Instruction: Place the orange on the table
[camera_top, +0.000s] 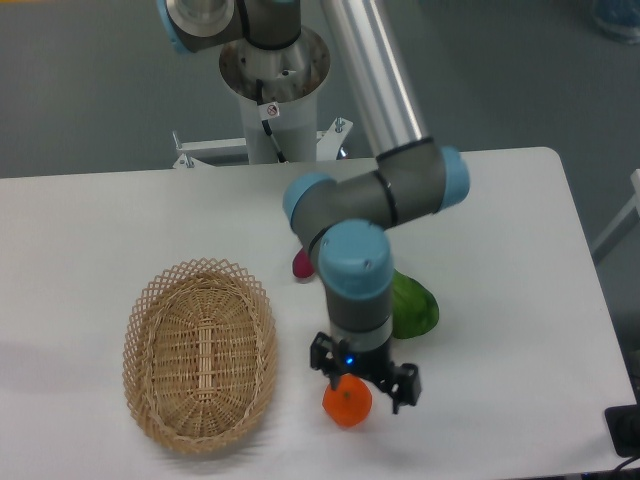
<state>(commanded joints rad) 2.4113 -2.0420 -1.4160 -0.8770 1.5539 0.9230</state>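
Observation:
The orange (346, 405) is a small round bright-orange fruit resting on the white table (500, 250) near its front edge, just right of the basket. My gripper (364, 384) hangs directly above it, slightly to its right, and leaves the fruit's top in view. The fingers (407, 384) stand spread wider than the orange and do not seem to touch it, so the gripper looks open.
An oval woven wicker basket (200, 355) lies at the front left. A green vegetable (414, 308) sits behind the arm's wrist on the right. A small magenta object (302, 266) peeks out left of the arm. The robot's base stands behind the far table edge.

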